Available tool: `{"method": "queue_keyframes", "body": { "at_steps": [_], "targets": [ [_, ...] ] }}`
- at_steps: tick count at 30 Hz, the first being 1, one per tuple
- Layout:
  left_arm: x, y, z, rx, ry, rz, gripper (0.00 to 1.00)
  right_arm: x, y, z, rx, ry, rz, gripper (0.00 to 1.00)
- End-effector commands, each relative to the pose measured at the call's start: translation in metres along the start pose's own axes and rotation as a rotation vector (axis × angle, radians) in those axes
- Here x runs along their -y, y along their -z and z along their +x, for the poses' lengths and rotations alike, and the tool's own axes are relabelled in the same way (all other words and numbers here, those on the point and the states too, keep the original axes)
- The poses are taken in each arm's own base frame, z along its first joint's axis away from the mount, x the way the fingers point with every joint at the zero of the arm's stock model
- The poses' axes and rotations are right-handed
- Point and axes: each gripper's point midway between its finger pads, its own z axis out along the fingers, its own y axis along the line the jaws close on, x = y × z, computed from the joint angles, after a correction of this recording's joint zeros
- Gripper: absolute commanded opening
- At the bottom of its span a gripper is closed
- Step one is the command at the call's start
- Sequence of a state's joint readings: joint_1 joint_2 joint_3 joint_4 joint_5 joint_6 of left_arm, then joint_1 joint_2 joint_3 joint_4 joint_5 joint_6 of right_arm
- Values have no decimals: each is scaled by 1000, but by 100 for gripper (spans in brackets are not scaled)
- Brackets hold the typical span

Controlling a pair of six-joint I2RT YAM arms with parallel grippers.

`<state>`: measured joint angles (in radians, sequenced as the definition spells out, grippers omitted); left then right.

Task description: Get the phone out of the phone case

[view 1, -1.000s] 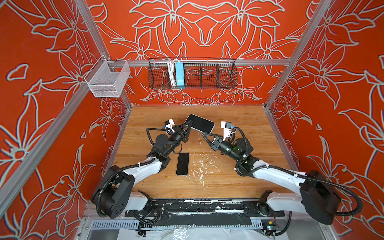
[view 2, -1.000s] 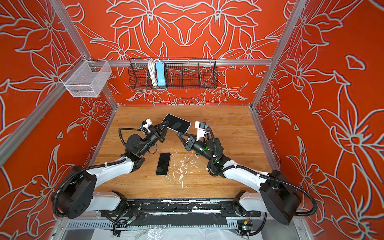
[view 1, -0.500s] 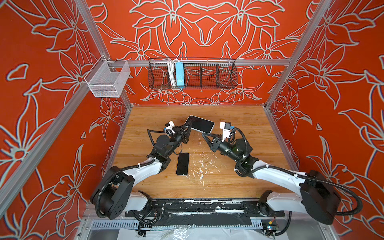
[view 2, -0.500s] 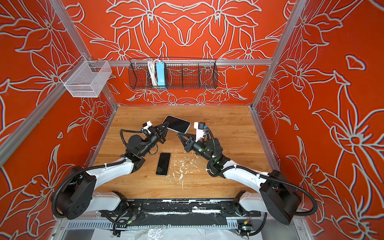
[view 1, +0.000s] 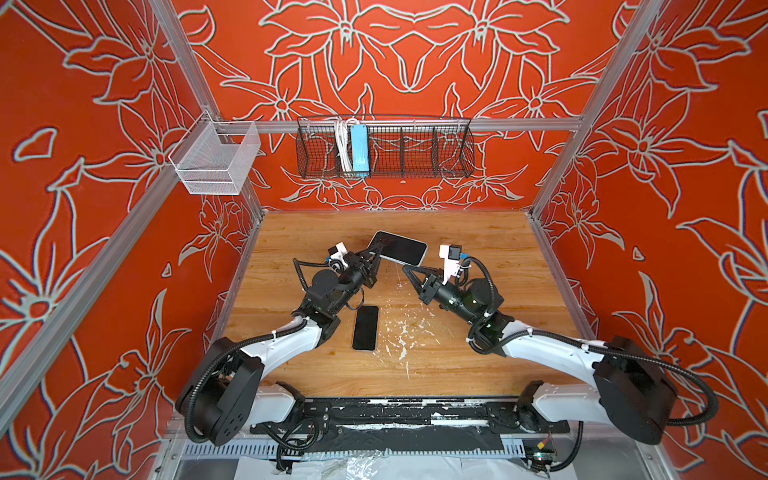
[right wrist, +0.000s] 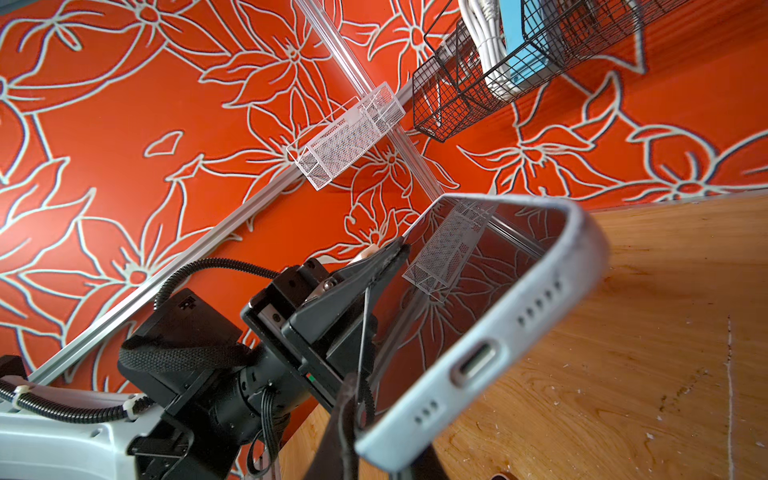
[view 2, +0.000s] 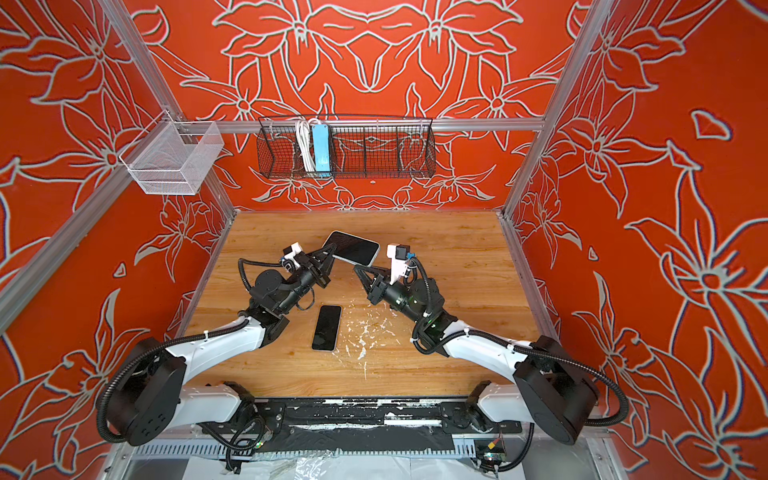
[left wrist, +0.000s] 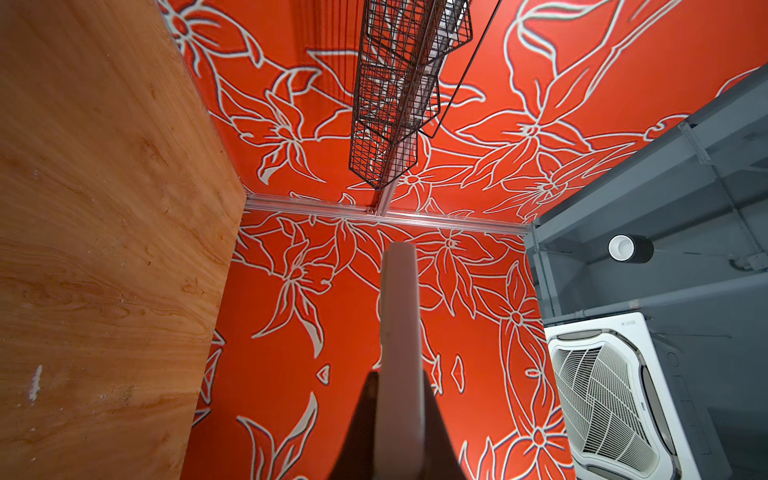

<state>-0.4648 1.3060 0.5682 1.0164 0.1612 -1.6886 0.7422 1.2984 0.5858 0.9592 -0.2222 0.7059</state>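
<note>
Overhead stereo pair, close upward wrist views

place: robot lab cell | signs: aluminium frame [view 1: 523, 124], printed walls [view 1: 415, 50], wood table [view 1: 478, 232], two arms [view 1: 282, 345], ceiling air unit [left wrist: 611, 399]

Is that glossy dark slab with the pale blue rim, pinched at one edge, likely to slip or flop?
Probably stiff: the pale-rimmed slab juts straight from the left gripper without sagging. Possibly slippery: its glossy face mirrors the white mesh basket, and only an edge is pinched.
</note>
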Motion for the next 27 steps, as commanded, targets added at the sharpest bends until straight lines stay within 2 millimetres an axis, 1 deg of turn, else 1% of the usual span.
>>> {"method": "queue_keyframes", "body": {
  "at_steps": [1,12,27],
  "targets": [
    [103,11,33,-126,27,315,0,47,6,38,-92,-19,158,12],
    [114,13,37,-138,16,347,0,59,6,46,-94,-44,195,12],
    [122,8,41,-164,-8,384,0,70,12,50,-105,-40,256,15]
  ]
}}
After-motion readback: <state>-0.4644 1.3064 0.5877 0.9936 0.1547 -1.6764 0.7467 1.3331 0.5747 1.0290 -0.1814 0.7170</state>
